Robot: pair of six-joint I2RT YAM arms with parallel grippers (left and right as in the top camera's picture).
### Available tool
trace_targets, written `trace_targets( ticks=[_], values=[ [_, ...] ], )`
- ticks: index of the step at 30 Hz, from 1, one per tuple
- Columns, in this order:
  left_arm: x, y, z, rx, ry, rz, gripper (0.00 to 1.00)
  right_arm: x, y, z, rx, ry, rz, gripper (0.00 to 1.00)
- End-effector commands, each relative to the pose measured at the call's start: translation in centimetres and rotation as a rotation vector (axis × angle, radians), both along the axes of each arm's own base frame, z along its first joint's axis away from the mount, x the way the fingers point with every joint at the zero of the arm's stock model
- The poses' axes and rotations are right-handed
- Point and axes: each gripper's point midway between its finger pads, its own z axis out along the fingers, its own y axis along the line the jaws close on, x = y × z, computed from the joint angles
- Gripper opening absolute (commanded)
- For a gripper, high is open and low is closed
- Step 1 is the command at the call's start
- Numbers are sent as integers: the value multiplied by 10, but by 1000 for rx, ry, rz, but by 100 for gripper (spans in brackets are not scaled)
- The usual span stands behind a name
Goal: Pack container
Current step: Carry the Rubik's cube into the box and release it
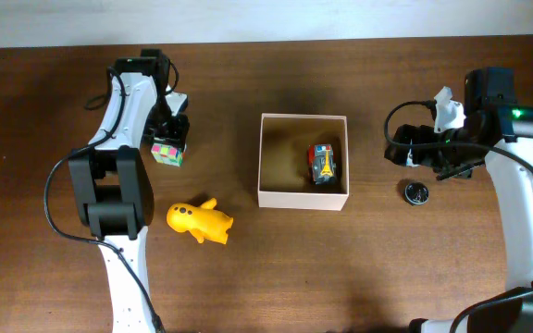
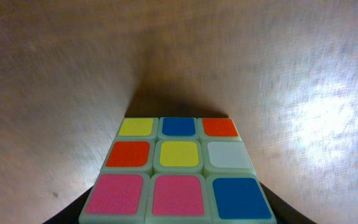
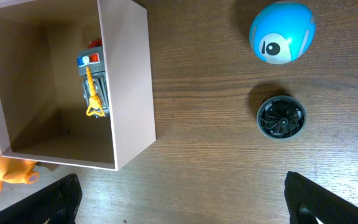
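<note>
On the table [image 1: 340, 277], square open container [image 1: 302, 200], white walls, tan inside

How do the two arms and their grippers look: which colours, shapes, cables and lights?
Both the left arm and right arm have white tubular links joined by boxy black housings, with thin black cables looping beside them. A small green light glows on each arm. The right gripper has dark, blunt fingers. No markings are readable.
</note>
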Motion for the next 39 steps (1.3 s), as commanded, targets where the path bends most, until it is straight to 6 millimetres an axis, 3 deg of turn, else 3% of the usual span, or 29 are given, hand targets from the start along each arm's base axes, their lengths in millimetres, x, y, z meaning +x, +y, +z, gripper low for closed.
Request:
trace_targets(
  ticks=[1,5,10,16,19,22,25,32,39],
  values=[
    [-3,-6,9,-33,14,-3,43,4,-5,5,-17,-20,-5,98],
    [-1,-30,38,-110,1,-17,32,4,-5,5,-18,-20,-4,99],
    [10,-61,92,-134,-91,-30,30,4,-5,5,-17,-20,-5,99],
    [7,-139,163,-248,-246,-113,27,4,-5,5,-18,-20,-5,99],
    [-1,-182,182,-281,-302,-157,25,4,-5,5,-18,-20,-5,99],
    [-9,-218,183,-298,-314,-150,25,4,-5,5,-17,-20,-5,99],
    [-10,-235,171,-241,-323,-113,25,4,-5,5,-17,-20,-5,99],
    [-9,-279,123,-228,-282,-52,25,4,-5,5,-18,-20,-5,99],
    [-7,-275,68,-123,-216,28,24,4,-5,5,-17,-19,-5,99]
  ],
)
